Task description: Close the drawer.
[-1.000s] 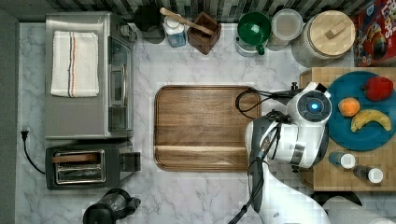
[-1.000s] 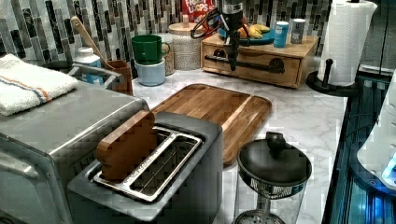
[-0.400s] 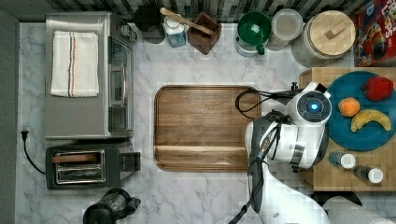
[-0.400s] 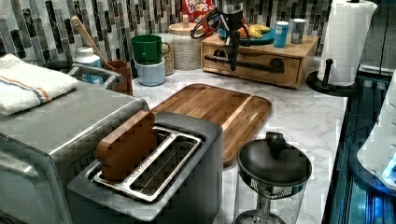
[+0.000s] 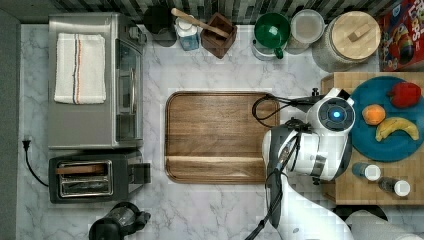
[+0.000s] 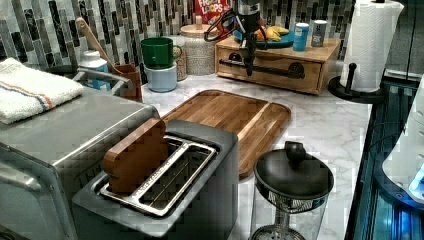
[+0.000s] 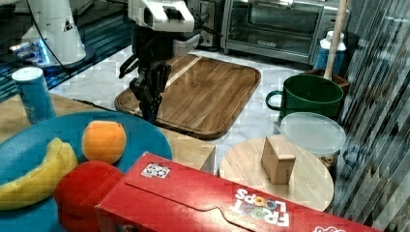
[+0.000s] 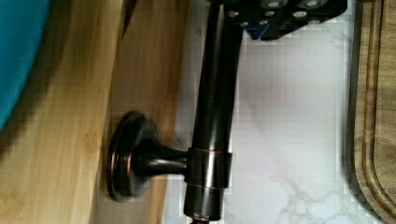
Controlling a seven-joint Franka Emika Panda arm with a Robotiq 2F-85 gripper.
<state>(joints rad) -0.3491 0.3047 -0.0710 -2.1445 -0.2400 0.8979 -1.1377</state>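
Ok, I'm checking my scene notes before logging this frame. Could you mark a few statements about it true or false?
1. The pincer is at the bar handle of the drawer. True.
2. The blue plate holds only a banana. False: an orange and a red fruit lie there too.
3. The dark tray has nothing on it. True.
4. The green mug stands on the tray. False: it stands off it, near the tiled wall.

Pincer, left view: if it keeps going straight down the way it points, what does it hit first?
Most likely the marble counter in front of the dark bar handle on the drawer front. The pincer points down just in front of that bar, and the wrist view has the bar running up beside the fingers. Below that lies the marble counter. Depth is uncertain.
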